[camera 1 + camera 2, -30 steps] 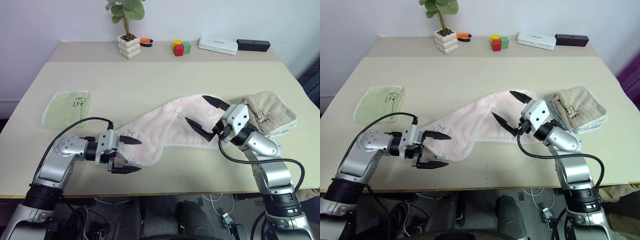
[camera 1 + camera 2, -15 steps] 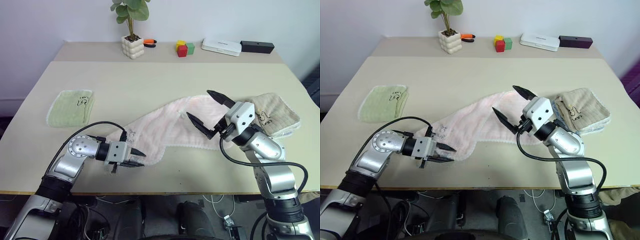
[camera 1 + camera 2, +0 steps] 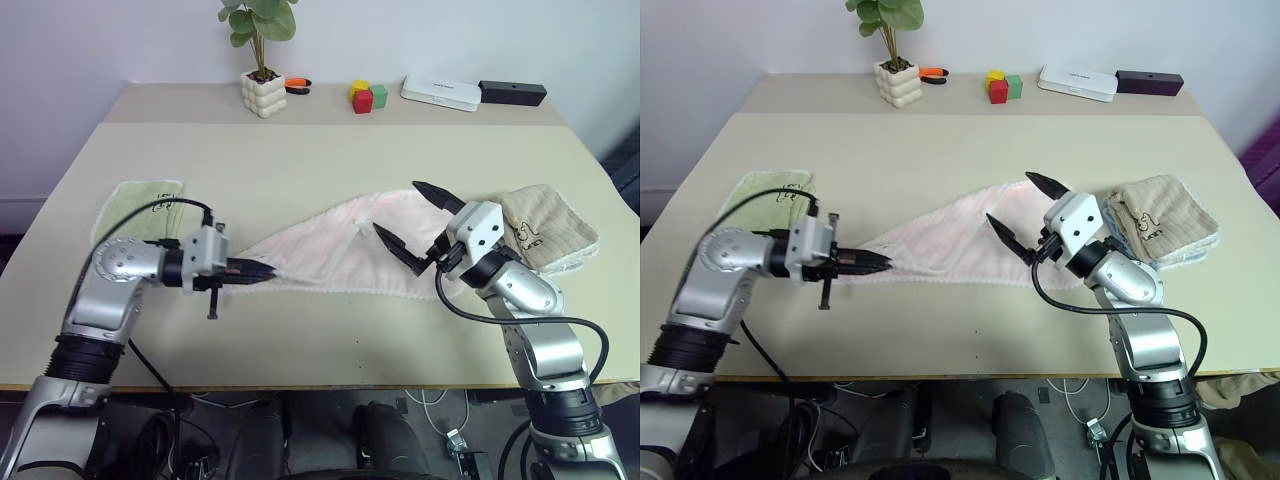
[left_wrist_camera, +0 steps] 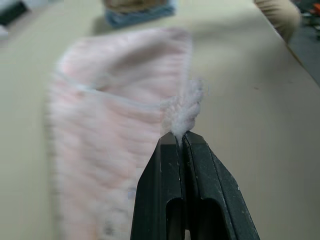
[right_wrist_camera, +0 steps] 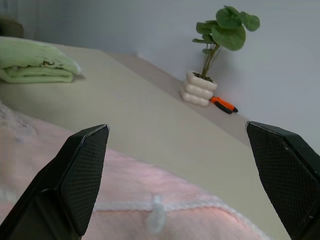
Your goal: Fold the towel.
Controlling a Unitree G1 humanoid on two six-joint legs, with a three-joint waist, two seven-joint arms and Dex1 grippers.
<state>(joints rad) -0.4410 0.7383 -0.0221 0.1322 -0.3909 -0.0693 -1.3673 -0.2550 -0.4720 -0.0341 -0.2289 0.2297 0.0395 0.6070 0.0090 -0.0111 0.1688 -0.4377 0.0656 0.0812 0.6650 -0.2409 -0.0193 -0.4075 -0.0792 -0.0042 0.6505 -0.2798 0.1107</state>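
Left pincer (image 3: pixel 268 269) clamped on the towel's (image 3: pixel 345 255) near corner, now raised off the desk (image 3: pixel 300 170).
A second ago that pincer stood open by the flat corner; now its fingers are pressed together on a pinch of pink terry, and the cloth lies slack toward the right pincer (image 3: pixel 402 223), which hangs spread apart over the far end. The dark prints on the green towel (image 3: pixel 135 205) and tan towel (image 3: pixel 545 225) are probably cartoons; no lettering is legible.
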